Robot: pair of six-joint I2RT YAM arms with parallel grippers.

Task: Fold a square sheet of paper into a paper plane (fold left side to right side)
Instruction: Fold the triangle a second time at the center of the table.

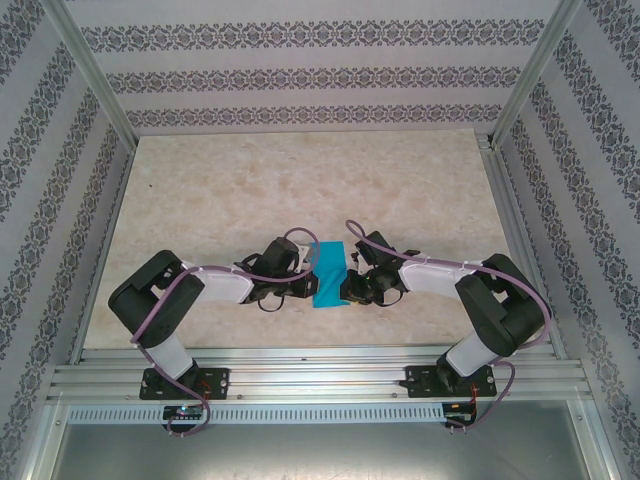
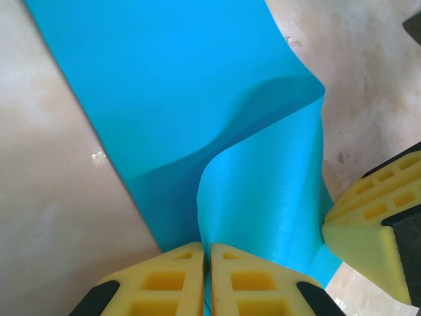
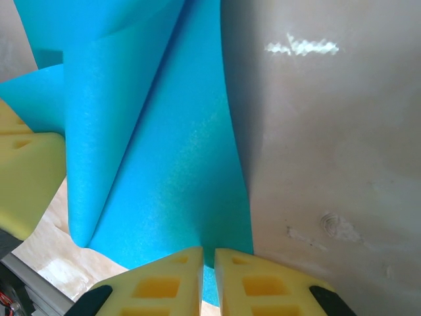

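Top external view showed a pale beige table (image 1: 250,180) with a faint marbled pattern, closed in on the left, right and far sides by walls (image 1: 300,75) papered in white with grey ornamental bands. Bare aluminium posts (image 1: 95,75) rose at the far corners, and ribbed aluminium rails (image 1: 320,375) ran along the near edge, where the two arm bases were bolted. Toward the near middle of the table sat the sheet of paper (image 1: 328,272), bright cyan-blue, seen from above as a narrow strip between the two arms. The left gripper (image 1: 303,283) met it from the left and the right gripper (image 1: 352,287) from the right, both low over the surface. From the left wrist, the yellow fingers (image 2: 171,283) were slightly apart over an edge of the sheet, which rose from the table in a soft curl while the rest lay flat on the beige top. A yellow finger of the other arm stood just beside the curl on the right. From the right wrist, that gripper's jaws were likewise slightly apart over the paper's edge, with a fold of it standing up to the left. To the right lay bare table, lightly scuffed and catching a streak of glare.
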